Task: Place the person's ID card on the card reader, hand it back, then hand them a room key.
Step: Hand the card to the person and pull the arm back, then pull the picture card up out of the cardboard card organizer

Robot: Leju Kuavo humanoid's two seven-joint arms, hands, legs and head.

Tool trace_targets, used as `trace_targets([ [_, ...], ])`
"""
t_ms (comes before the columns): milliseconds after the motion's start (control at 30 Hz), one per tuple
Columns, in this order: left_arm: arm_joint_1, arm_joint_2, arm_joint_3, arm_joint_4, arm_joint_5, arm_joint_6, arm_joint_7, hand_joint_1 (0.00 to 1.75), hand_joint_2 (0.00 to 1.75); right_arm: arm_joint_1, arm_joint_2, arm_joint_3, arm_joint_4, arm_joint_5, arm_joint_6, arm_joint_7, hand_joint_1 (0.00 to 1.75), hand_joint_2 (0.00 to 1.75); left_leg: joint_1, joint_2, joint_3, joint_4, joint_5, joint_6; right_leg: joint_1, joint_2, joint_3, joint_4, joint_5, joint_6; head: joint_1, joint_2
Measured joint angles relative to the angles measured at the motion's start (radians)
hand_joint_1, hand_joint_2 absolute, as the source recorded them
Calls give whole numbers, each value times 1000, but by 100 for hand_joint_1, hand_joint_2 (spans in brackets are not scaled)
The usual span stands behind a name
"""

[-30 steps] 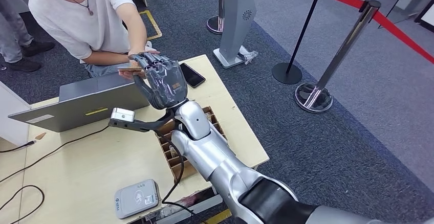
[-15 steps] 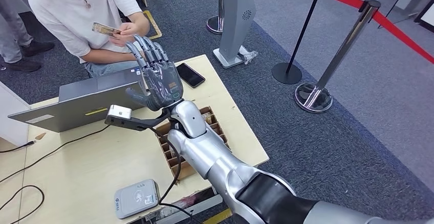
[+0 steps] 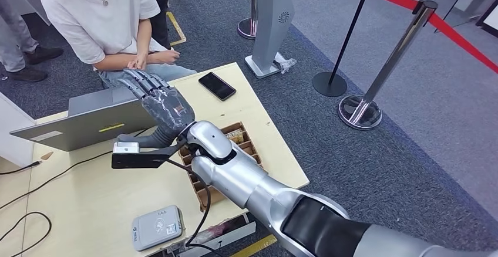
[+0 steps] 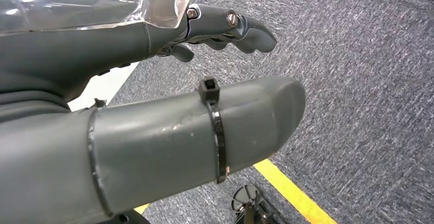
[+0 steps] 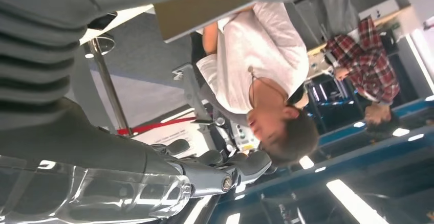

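The right robot hand (image 3: 157, 105) is spread wide and holds nothing above the bench (image 3: 88, 192), near a flat grey card reader (image 3: 157, 227) with rounded corners.

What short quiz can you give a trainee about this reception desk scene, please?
1. True or false: the robot's right hand holds a card in its fingers.
2. Where does the flat black phone lie?
A. On the light wooden table, near its far corner
B. On the lid of the grey laptop
C. Inside the brown cardboard box with compartments
3. Fill in the missing word: the grey rounded card reader has ___ card on it.

Key: 1 false, the hand is empty with its fingers stretched out. 2 A. 3 no.
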Motion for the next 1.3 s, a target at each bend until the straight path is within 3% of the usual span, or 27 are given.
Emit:
trace_targets([
  [167, 0, 0, 6, 0, 11, -1, -4, 0, 0, 39, -103, 47, -101, -42, 31, 8, 0, 0, 0, 0, 0, 0, 0, 0, 0, 0, 0, 0, 0, 0, 0, 0],
  [367, 1, 0, 12, 0, 16, -4, -20, 0, 0, 122, -211, 69, -208, -18, -5, 37, 0, 0, 0, 0, 0, 1, 0, 0, -1, 0, 0, -1, 0, 0, 0, 0],
  [500, 0, 0, 18, 0, 17, -9, -27, 0, 0, 188, -256, 78, -260, 21, -35, 68, 0, 175, 0, 0, 0, 0, -1, 1, 0, 0, 0, 0, 0, 0, 0, 0],
  [867, 0, 0, 25, 0, 22, -15, -30, 0, 0, 327, -290, 96, -328, 78, -65, 116, 0, 175, 0, 0, 0, 0, -1, 1, 0, 0, 0, 0, 0, 0, 0, 0],
  [1300, 0, 1, 27, 0, 28, -21, -20, 0, 0, 341, -291, 116, -351, 100, -24, 118, 0, 175, 0, 0, 0, 0, -1, 1, 0, 0, 0, 0, 0, 0, 0, 0],
])
